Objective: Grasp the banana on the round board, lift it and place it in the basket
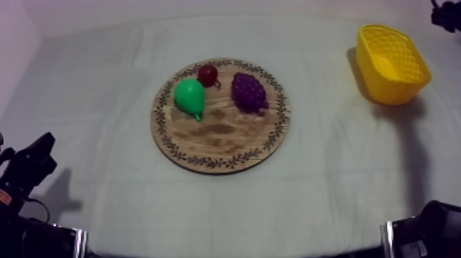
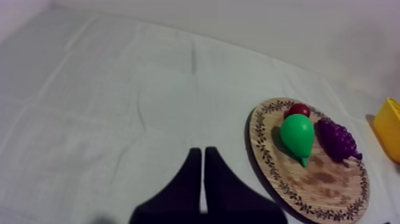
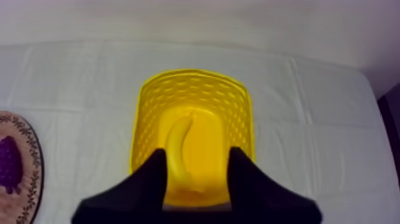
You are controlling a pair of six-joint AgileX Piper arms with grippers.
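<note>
While the grey-white clothed table (image 1: pixel 329 171) lies bare around it, the round wooden board (image 1: pixel 219 147) with patterned rim sits mid-table. Far right corner: yellow basket (image 3: pixel 190 95), yellow banana (image 3: pixel 178 149) lying inside; right gripper (image 3: pixel 196 152) over it, fingers apart, empty. Near left edge: left gripper (image 2: pixel 203 151), fingers together, empty. Board's far half: green pear (image 1: pixel 189 96), purple grapes (image 1: pixel 248 91), small red fruit (image 1: pixel 207 74).
</note>
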